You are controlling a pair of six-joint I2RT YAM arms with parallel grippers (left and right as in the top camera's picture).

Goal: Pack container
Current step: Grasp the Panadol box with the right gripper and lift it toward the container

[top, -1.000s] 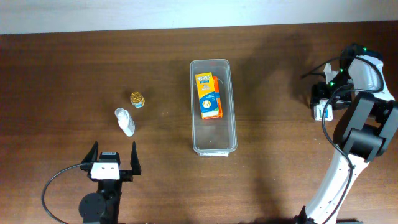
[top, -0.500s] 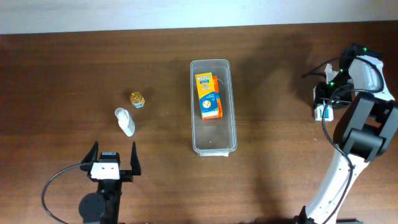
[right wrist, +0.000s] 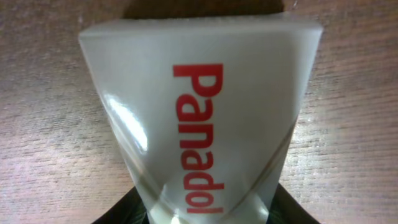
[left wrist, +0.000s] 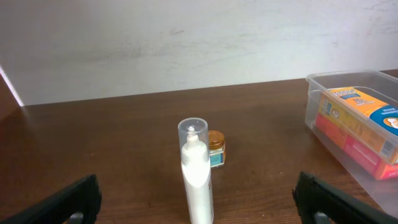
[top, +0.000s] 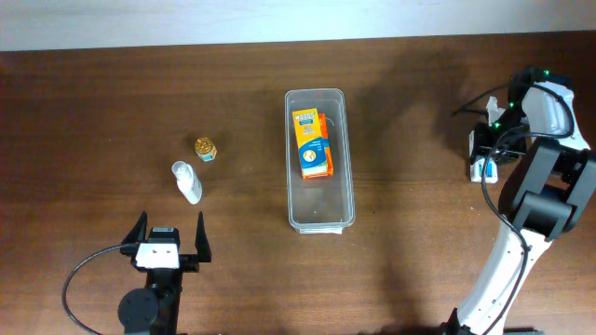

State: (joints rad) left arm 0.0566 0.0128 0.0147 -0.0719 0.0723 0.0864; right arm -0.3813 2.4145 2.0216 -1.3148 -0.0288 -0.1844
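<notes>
The left gripper (top: 170, 223) is sitting at the counter's (top: 93, 102) near edge with its jaws spread wide, gripping nothing, a white bottle (top: 187, 181) just ahead of it. Far right, the right gripper (top: 481, 167) is hovering right at a Panadol box (right wrist: 199, 112), and its jaws are closing on it. The container (top: 291, 158) is lying mid-counter, holding an orange box (top: 315, 142).

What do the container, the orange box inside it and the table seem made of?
The container looks like clear glossy plastic: see-through walls. The orange box is likely printed cardboard, with sharp folded edges. The table shows dark brown wood grain, matte; solid wood or laminate is unclear.
</notes>
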